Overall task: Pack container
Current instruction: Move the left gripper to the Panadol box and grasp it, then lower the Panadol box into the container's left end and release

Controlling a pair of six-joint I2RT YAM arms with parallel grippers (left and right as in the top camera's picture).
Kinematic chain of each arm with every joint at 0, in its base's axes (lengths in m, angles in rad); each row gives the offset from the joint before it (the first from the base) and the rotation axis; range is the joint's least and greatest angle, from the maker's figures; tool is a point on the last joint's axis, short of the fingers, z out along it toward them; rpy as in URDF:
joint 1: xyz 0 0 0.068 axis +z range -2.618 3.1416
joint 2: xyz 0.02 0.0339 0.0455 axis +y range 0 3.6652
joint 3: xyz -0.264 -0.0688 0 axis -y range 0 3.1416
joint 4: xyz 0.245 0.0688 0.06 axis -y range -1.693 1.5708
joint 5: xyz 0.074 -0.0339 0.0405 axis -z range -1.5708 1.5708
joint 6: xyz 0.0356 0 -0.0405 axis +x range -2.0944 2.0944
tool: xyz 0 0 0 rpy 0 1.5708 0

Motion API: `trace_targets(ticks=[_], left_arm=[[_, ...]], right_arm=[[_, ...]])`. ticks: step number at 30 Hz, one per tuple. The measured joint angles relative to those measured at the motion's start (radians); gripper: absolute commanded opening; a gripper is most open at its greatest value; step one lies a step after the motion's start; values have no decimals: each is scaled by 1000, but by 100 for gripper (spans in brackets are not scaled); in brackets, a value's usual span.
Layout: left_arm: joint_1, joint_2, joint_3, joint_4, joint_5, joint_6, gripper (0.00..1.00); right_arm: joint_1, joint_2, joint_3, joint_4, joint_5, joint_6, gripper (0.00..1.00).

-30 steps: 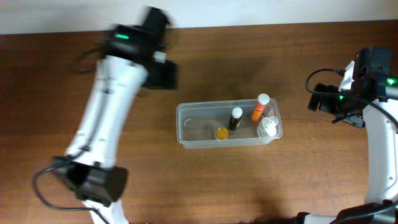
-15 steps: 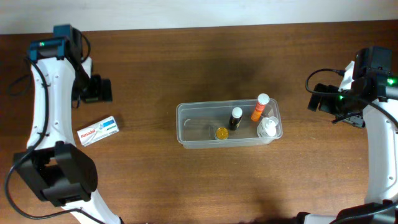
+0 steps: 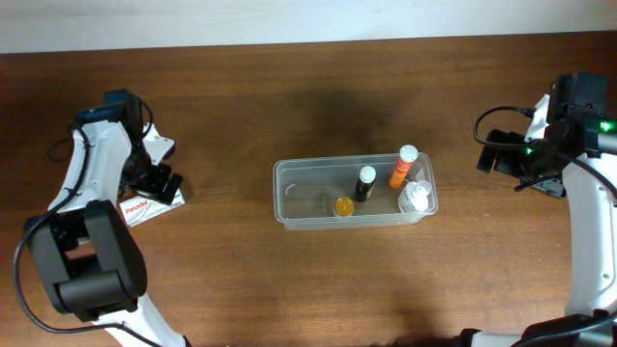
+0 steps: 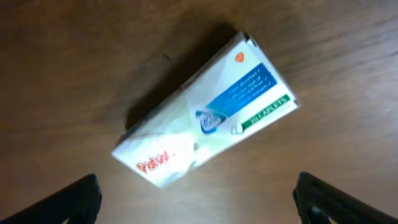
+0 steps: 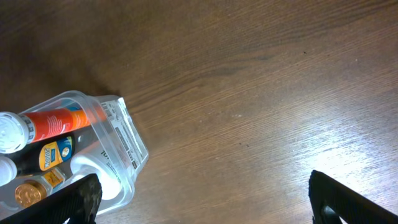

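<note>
The clear plastic container (image 3: 289, 198) sits mid-table and holds an orange bottle (image 3: 401, 170), a dark bottle (image 3: 365, 183), a white bottle (image 3: 415, 198) and a small gold-capped jar (image 3: 344, 206). Its corner also shows in the right wrist view (image 5: 121, 155). A white medicine box (image 3: 135, 210) lies flat at the left; in the left wrist view (image 4: 205, 112) it lies just ahead of the jaws. My left gripper (image 3: 162, 185) is open and empty, right over the box. My right gripper (image 3: 494, 154) is open and empty, well right of the container.
The wooden table (image 3: 318, 87) has a pale wall along its far edge. The left arm's base stands at the front left (image 3: 87, 280), and the right arm runs down the right edge (image 3: 588, 241).
My left arm has swung back from the middle of the table to the far left and come down over the white box. The right arm has not moved.
</note>
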Motion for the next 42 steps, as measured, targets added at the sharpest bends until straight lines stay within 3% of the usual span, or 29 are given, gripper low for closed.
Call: trace_targets(ticks=[7, 15, 19, 26, 35, 42], left_arm=[[0, 1, -29, 79, 10, 123, 99], [0, 86, -31, 88, 42, 150, 99], [0, 126, -33, 87, 56, 156, 74], [0, 128, -34, 81, 64, 123, 47], [-29, 130, -8, 24, 67, 72, 42], [-134, 122, 215, -119, 67, -53, 42]], right_arm=[[0, 0, 0, 1, 0, -3, 98], [0, 0, 0, 1, 0, -3, 98], [0, 0, 0, 0, 0, -3, 98], [0, 0, 0, 1, 0, -3, 98], [0, 0, 0, 1, 0, -3, 98], [0, 0, 0, 1, 0, -3, 98]])
